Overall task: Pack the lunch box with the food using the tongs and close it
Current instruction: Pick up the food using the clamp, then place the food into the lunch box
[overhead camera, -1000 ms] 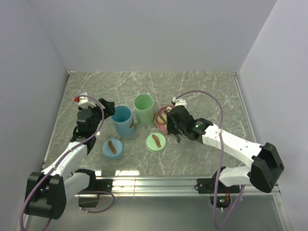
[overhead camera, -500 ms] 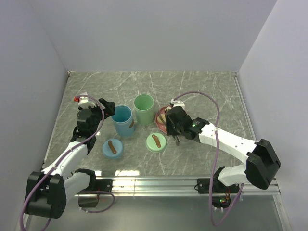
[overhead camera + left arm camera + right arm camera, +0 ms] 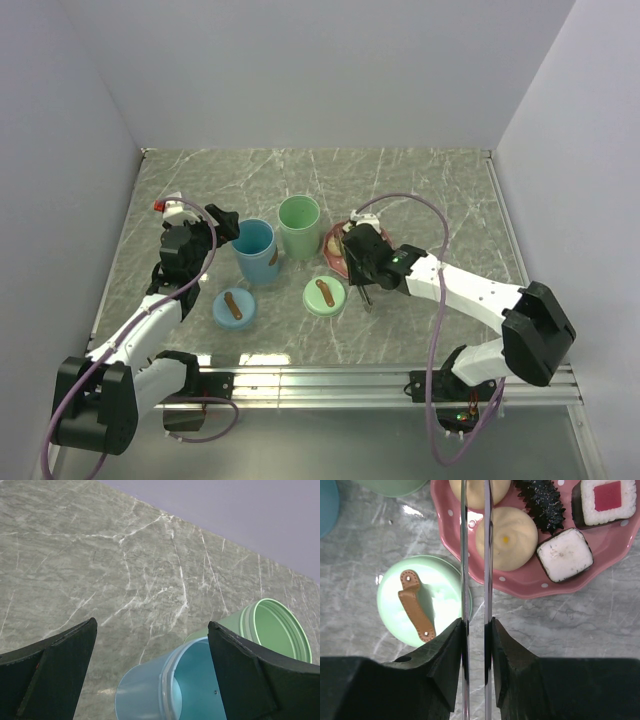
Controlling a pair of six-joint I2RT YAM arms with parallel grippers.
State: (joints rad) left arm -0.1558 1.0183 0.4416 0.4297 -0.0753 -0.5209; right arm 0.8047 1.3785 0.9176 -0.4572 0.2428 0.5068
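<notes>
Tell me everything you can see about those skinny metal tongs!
The tongs are two thin, shiny grey metal arms running side by side with a narrow gap between them. The right gripper squeezes them from both sides, one black finger against each arm. They reach out over the rim of the pink plate and cross in front of the tan buns. Their tips and joined end are outside the picture.

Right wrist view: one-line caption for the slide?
Right tool pinches the grey tongs, their arms reaching over the pink plate of buns and sushi, beside a green lid.
</notes>
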